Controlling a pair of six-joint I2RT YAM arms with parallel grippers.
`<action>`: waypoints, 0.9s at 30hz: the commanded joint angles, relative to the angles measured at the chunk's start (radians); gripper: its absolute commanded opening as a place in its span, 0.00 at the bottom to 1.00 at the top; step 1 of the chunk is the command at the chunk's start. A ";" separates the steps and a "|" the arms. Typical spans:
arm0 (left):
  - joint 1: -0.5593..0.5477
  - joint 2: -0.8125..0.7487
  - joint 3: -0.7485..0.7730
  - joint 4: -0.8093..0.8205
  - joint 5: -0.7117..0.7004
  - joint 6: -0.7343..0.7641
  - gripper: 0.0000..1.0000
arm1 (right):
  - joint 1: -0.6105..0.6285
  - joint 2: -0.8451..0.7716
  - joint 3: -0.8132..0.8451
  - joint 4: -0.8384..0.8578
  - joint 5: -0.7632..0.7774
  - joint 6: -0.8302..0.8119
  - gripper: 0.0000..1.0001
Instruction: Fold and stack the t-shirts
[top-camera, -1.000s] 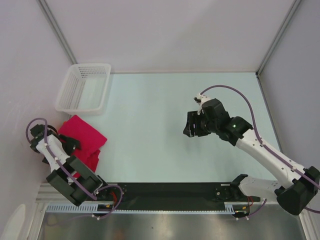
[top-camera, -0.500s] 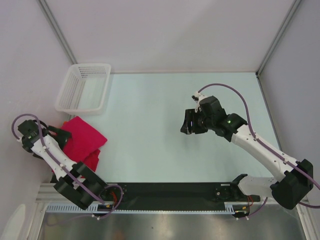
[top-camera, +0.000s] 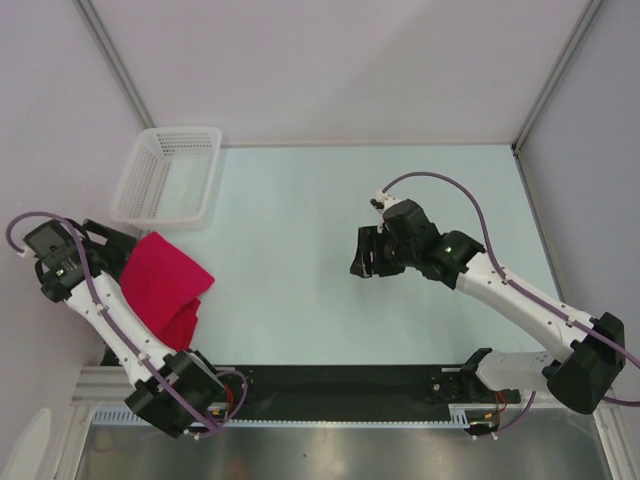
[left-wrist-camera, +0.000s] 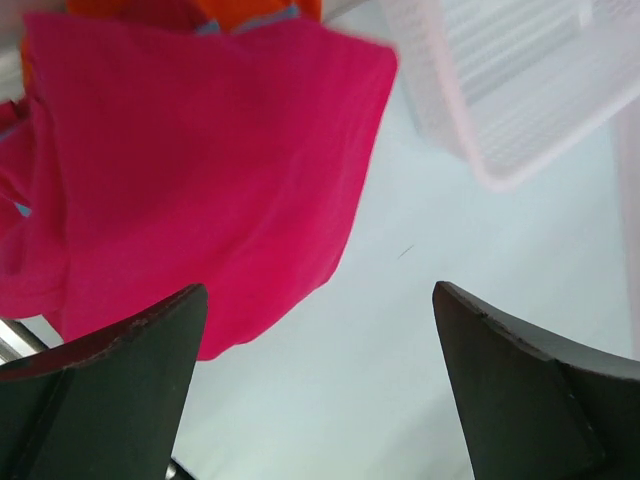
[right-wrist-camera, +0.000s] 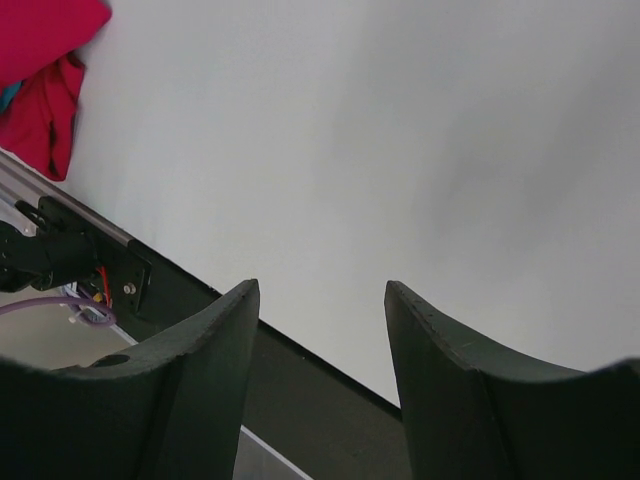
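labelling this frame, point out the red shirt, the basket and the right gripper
red shirt (top-camera: 165, 285), top view, middle of the cloth
basket (top-camera: 155, 222), top view, near rim
right gripper (top-camera: 358, 255), top view, between its fingertips

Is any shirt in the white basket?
No, the top view shows only bare mesh inside the basket; the red shirt lies on the table nearer the arms.

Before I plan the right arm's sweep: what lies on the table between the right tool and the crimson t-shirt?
Nothing: the top view shows only bare table between the right tool and the crimson t-shirt.
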 joint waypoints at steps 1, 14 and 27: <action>-0.076 0.093 -0.102 0.098 -0.019 -0.029 1.00 | 0.036 0.020 0.074 -0.028 0.073 0.016 0.58; -0.056 0.269 -0.188 0.227 -0.276 0.026 1.00 | 0.066 0.267 0.178 -0.004 0.069 0.007 0.58; 0.005 0.314 -0.211 0.297 -0.151 0.029 1.00 | 0.071 0.359 0.211 0.000 0.056 -0.001 0.58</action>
